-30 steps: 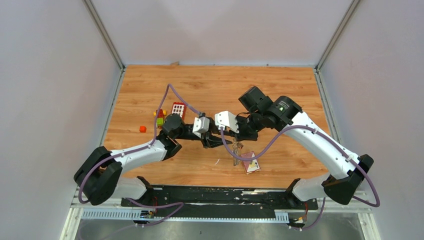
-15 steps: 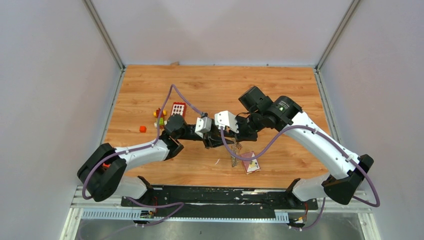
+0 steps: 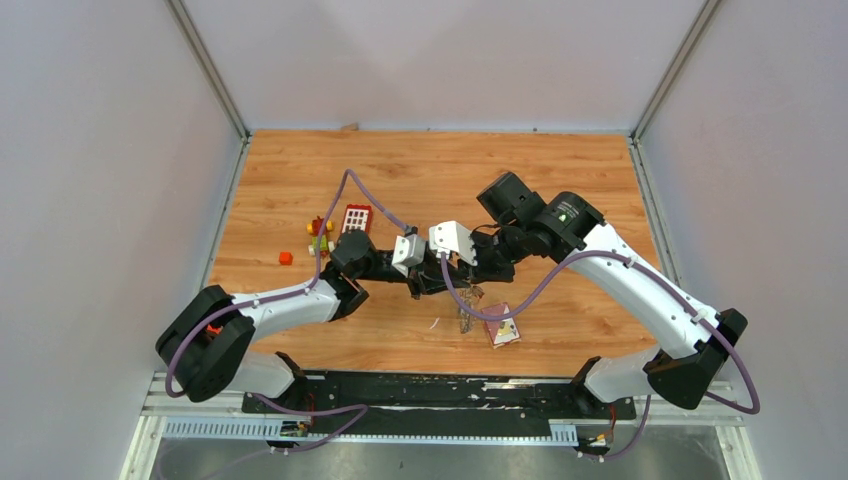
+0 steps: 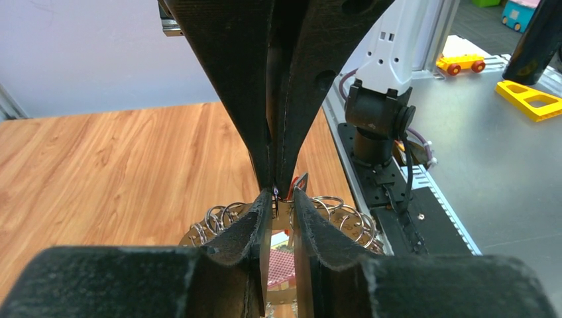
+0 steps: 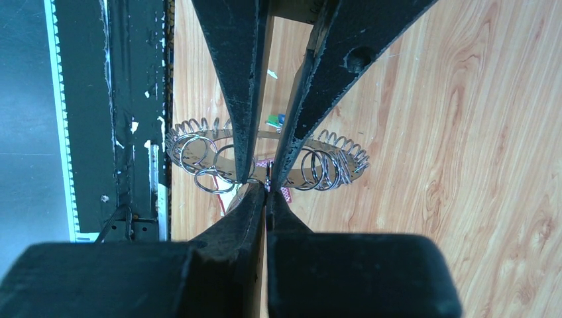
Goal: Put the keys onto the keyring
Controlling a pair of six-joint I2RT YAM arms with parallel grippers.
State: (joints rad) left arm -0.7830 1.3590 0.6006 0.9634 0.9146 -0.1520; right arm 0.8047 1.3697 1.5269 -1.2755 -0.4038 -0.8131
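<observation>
Two tools meet over the light wooden surface [image 3: 560, 180] seen from above, left tool [image 3: 428, 284] against right tool [image 3: 455, 272], apparently to steady the large grey fringed metal keyring [image 3: 467, 300], a blur just nearer than them. Left wrist view: the left tool's fingers [image 4: 248, 228] stand narrowly astride its band; whether they pinch, I cannot tell. Right wrist view: the right tool is clenched on the rim, seemingly holding it up; green and blue key tags [image 5: 274, 120] peek beyond, keys hidden.

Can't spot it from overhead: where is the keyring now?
Top view, centre of the table: the keyring is where the left gripper and right gripper tips meet, with the maroon card just to its right.
</observation>
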